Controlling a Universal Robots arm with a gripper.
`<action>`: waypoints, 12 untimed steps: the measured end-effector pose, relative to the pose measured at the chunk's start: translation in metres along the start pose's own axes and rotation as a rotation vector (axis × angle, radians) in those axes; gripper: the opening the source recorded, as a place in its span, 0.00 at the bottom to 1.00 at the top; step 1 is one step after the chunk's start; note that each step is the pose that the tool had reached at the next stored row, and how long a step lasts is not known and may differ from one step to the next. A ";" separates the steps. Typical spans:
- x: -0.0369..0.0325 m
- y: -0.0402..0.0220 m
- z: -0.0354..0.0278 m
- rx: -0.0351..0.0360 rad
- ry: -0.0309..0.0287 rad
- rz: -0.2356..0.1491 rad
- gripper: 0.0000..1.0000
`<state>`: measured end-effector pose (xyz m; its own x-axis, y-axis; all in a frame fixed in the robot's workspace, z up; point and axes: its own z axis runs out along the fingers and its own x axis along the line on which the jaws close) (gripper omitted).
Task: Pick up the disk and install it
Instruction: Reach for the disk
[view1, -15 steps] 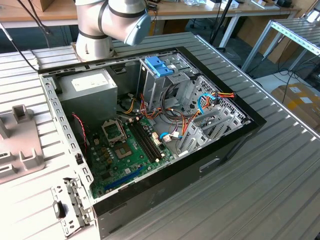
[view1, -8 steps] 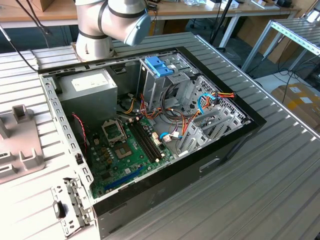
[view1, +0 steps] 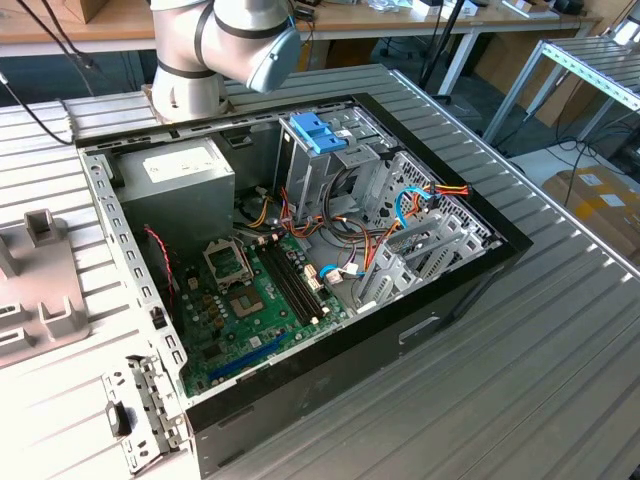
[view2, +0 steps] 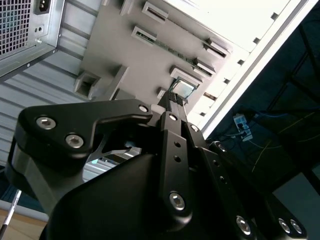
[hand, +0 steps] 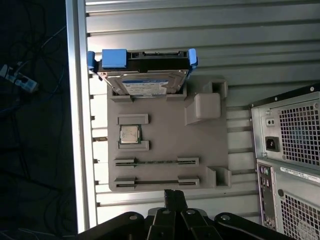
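First wrist view: disk (hand: 145, 80) sits in the grey holder (hand: 165, 125), far end.
Your hand (hand: 175, 196) is closed, empty, well apart from it.

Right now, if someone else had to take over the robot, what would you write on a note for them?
The gripper: jaws shut, holding nothing, hanging by the end of the grey tray farthest from the disk.
The disk: sits in a slot of the grey tray, next to the computer case, with nothing touching it.
Done: nothing yet. The exterior view shows the computer case lying open.
Left: the disk is not picked up and not installed.
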<state>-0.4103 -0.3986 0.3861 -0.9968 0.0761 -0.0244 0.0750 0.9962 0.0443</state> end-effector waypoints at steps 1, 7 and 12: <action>0.0001 0.0000 0.0000 -0.0001 -0.0001 0.000 0.11; 0.0006 0.0018 0.0002 0.0000 0.0000 0.000 0.11; 0.0013 0.0092 0.0009 0.0002 -0.0001 0.000 0.11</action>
<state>-0.4108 -0.3893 0.3856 -0.9968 0.0763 -0.0245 0.0751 0.9962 0.0441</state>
